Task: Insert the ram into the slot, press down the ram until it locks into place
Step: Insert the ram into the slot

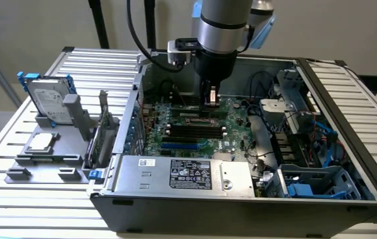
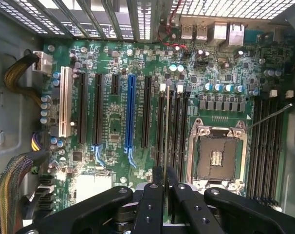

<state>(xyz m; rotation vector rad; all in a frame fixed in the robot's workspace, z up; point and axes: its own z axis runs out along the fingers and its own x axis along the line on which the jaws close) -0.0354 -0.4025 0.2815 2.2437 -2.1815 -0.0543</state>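
Observation:
My gripper reaches down into the open computer case over the green motherboard. It is shut on the ram, a thin stick held upright that the wrist view sees edge-on between the black fingers. The ram hangs in line with a group of long black memory slots with white end clips, beside the CPU socket. Whether its lower edge touches a slot cannot be told. A second group of black slots lies on the far side of the CPU socket. In the exterior view the black slots sit just in front of the gripper.
A bright blue slot, a white slot and cable bundles lie on the board's other side. The power supply fills the case front. Drive bays and cables crowd the exterior view's right. A hard drive stands on a grey fixture outside.

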